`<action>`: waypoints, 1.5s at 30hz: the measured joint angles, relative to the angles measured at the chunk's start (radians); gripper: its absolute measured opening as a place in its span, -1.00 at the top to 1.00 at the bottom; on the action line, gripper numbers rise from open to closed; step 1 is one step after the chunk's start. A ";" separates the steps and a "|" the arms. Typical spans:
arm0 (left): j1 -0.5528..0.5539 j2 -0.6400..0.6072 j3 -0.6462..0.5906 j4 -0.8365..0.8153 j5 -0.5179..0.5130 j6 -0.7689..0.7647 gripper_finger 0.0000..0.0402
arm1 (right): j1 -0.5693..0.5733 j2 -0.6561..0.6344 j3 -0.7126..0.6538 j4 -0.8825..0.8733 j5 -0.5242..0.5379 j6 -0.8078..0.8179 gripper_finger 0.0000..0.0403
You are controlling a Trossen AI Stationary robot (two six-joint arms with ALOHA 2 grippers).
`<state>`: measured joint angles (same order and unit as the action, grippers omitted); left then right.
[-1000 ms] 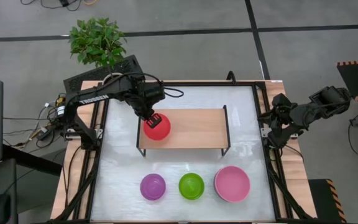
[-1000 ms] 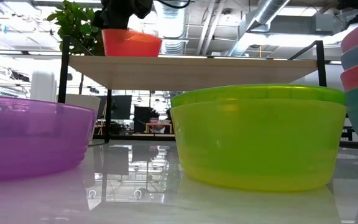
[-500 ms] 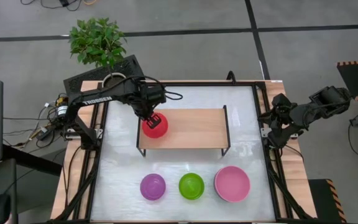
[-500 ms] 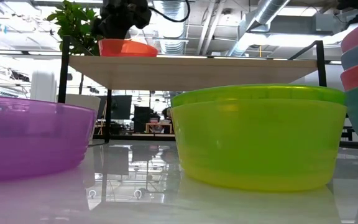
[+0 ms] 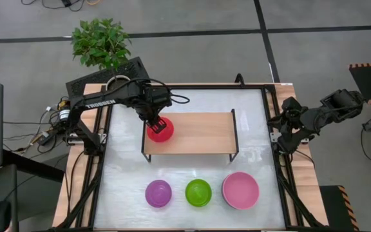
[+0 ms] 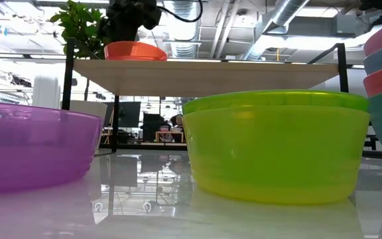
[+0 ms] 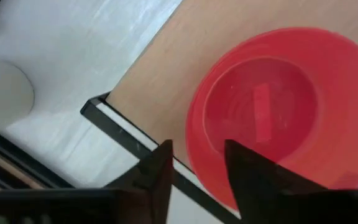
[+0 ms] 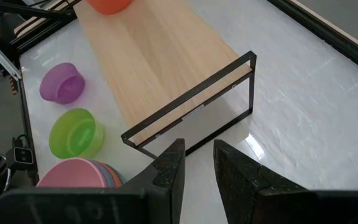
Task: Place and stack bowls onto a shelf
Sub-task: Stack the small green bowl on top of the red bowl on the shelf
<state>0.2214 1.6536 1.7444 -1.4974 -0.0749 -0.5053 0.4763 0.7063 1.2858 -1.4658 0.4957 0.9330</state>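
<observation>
White glossy table (image 5: 127, 174), grey floor around, potted plant (image 5: 100, 40) behind. Red bowl (image 5: 160, 129) on shelf (image 5: 201, 132) left end; left gripper (image 5: 158, 122) letting go of its rim. Right gripper (image 5: 287, 122) parked at table's right edge, fingers narrowly apart, empty.

Both arms matte black, jointed tubular links. Left arm (image 5: 105, 101): white lettering along one link, black cable looping beside the wrist. Right arm (image 5: 314, 117): bulkier angular housings. Pincer fingers (image 7: 244, 180) flat, dark, tapering.
</observation>
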 joint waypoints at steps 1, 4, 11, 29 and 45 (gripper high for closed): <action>0.000 0.000 0.016 -0.010 0.001 0.008 0.26 | 0.000 0.000 0.000 0.000 0.000 0.000 0.44; -0.019 0.000 0.082 -0.063 0.000 0.023 0.18 | 0.000 0.000 0.000 0.000 0.000 0.000 0.44; -0.147 -0.030 0.201 -0.069 0.091 0.016 0.20 | 0.000 0.000 0.000 0.000 0.000 0.000 0.44; -0.811 0.085 0.196 -0.044 -0.125 -0.736 0.22 | 0.000 0.000 0.000 0.000 0.002 0.000 0.44; -0.727 0.299 0.195 0.182 -0.090 -0.389 0.21 | 0.000 0.000 0.000 0.002 0.002 0.018 0.44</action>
<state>-0.5055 1.9524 1.9392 -1.3150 -0.1647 -0.8946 0.4763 0.7063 1.2858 -1.4635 0.4980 0.9513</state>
